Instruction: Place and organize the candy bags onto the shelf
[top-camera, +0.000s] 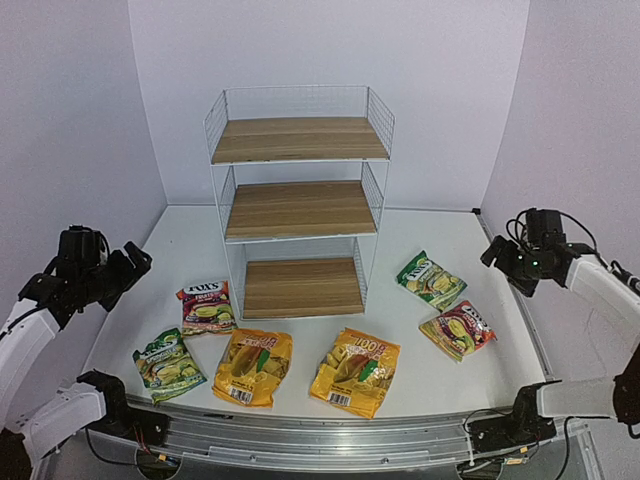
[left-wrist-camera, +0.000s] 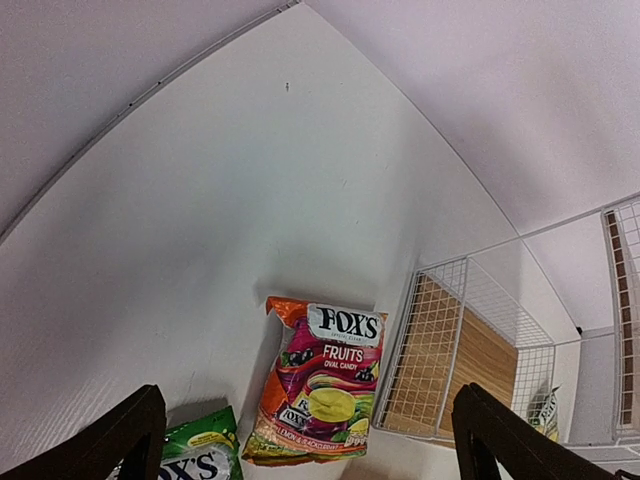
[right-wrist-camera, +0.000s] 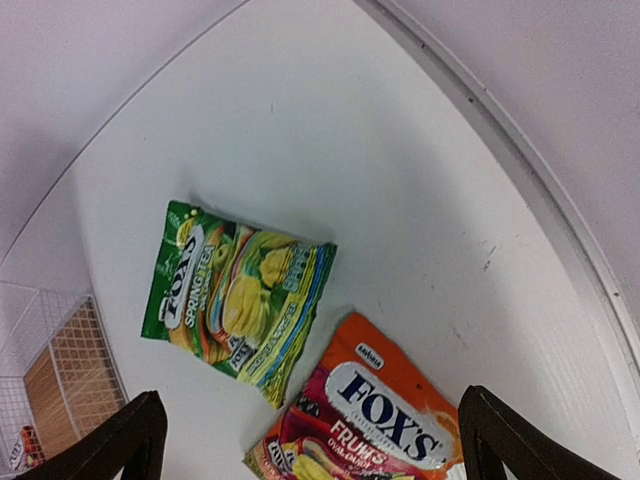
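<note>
The shelf (top-camera: 300, 200), white wire with three wood boards, stands at the table's back middle with nothing on it. Six candy bags lie in front: a red one (top-camera: 206, 306), a green one (top-camera: 168, 364), two yellow-orange ones (top-camera: 253, 366) (top-camera: 356, 371), a green one (top-camera: 431, 279) and a red one (top-camera: 458, 329). My left gripper (top-camera: 130, 262) is open, raised at the left above the red bag (left-wrist-camera: 320, 380). My right gripper (top-camera: 497, 252) is open, raised at the right above the green bag (right-wrist-camera: 235, 290) and red bag (right-wrist-camera: 370, 420).
White walls close the table on three sides. A metal rail (top-camera: 330, 440) runs along the front edge between the arm bases. A raised rim (right-wrist-camera: 520, 170) borders the table's right side.
</note>
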